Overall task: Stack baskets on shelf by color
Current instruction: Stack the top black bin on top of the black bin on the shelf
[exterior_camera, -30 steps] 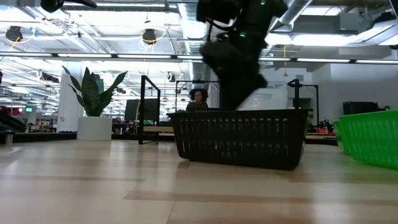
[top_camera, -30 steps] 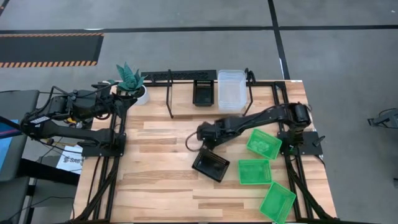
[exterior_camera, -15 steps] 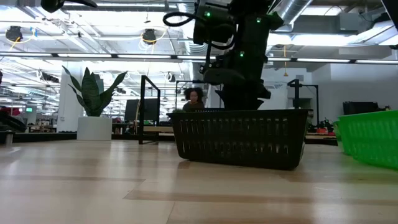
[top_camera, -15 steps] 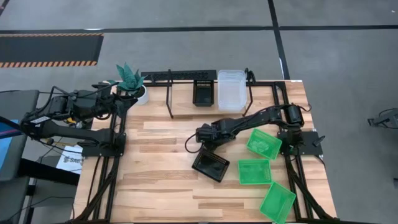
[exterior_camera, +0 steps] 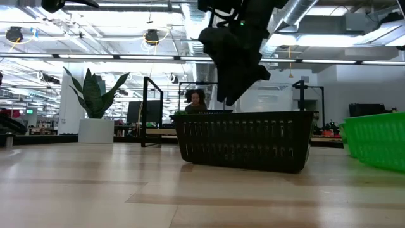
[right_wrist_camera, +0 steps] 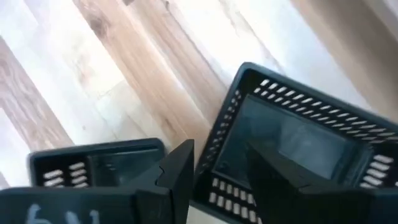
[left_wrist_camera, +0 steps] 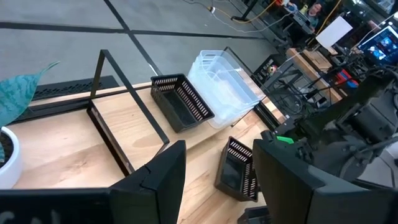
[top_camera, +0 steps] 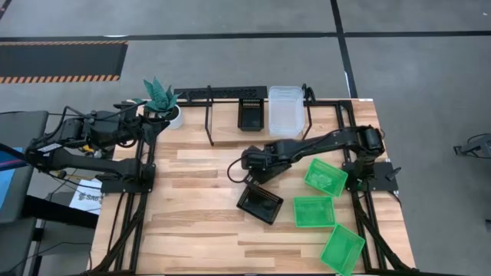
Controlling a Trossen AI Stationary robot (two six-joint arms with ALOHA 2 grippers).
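right claw [top_camera: 253,177] | risen off black basket [top_camera: 260,204] | basket shifted slightly on table

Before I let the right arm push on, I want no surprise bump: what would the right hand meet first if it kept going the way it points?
Most likely the black basket on the table: the right hand is open just above its near rim, empty. Depth is hard to judge.
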